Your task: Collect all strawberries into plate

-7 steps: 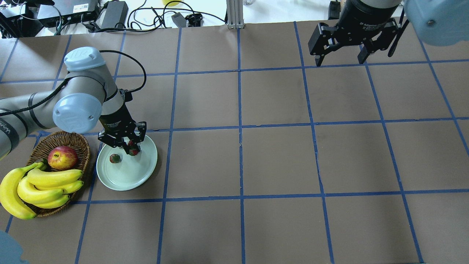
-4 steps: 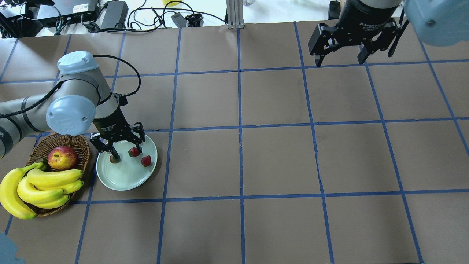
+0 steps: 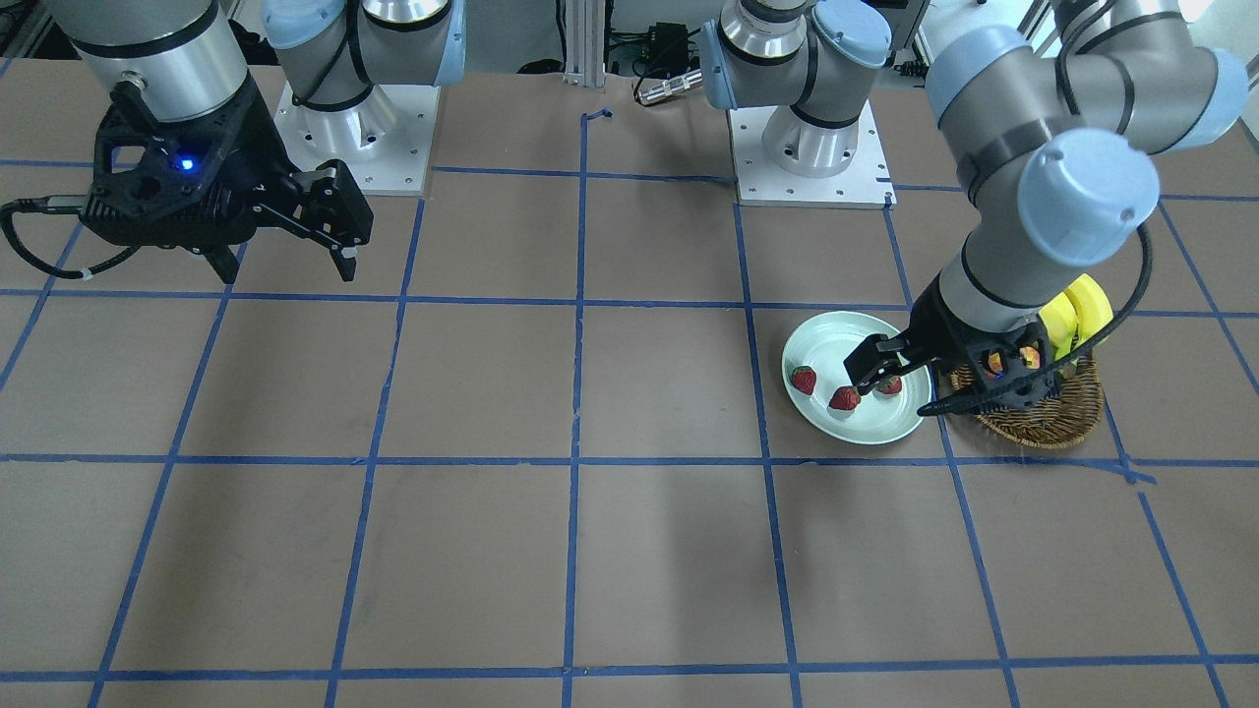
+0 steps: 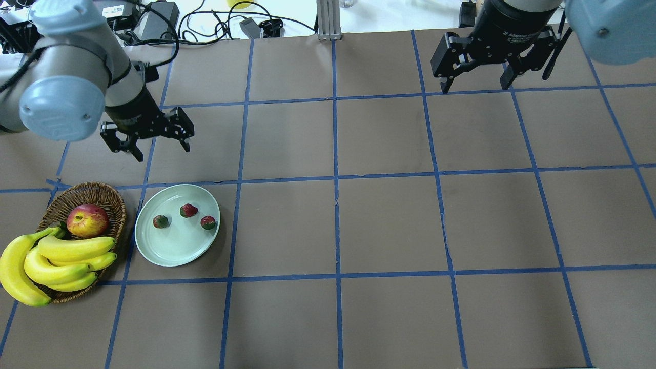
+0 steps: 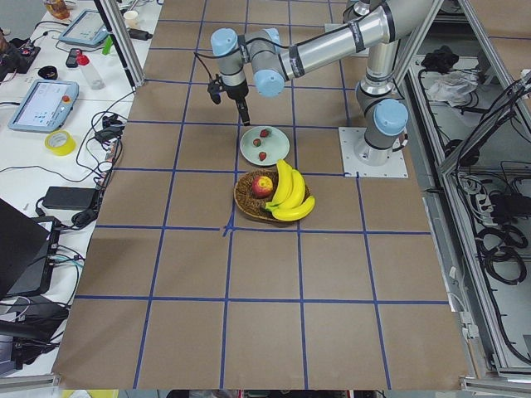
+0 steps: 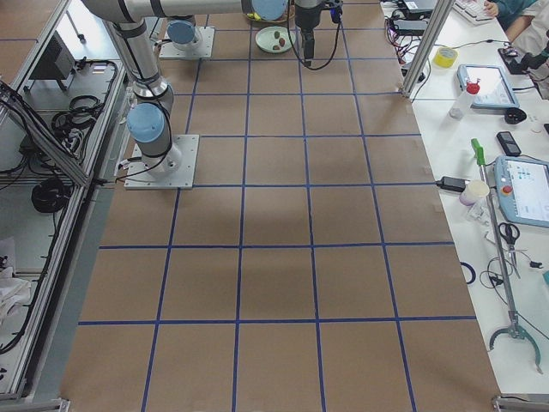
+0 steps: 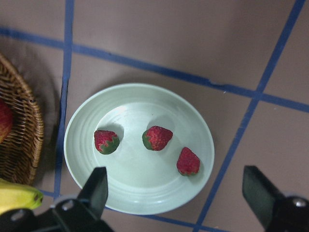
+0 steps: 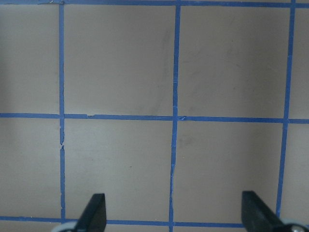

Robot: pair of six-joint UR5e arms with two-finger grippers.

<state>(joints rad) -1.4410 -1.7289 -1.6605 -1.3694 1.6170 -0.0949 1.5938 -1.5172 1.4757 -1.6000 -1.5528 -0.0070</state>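
Overhead view: all three strawberries (image 4: 188,210) are on the plate (image 4: 174,252), in a loose row and not touching each other. The plate's on the left side of the table (image 4: 384,220), just right of the wicker basket (image 4: 114,199) holding the apple (image 4: 87,220) and bananas (image 4: 61,256). The left gripper (image 4: 162,152) shows farther out than the plate, claw spread wide, nothing in it. The right gripper (image 4: 475,88) is way over at the far right, claw also apart and empty

Front-facing view: the left gripper overlaps the basket-side edge of the plate and hides part of one berry. The other two are in plain sight

Left side view: the left gripper hangs in the air, clear of the plate. The basket is just beside the plate

Right side view: the plate is tiny at the far end, and I can't make out the berries properly

Left wrist cam: looks down on the plate with three berries, green caps showing. The claw tips sit at the bottom corners, wide apart

Right wrist cam: just brown table and blue tape lines (image 8: 176,118) between the spread claw tips
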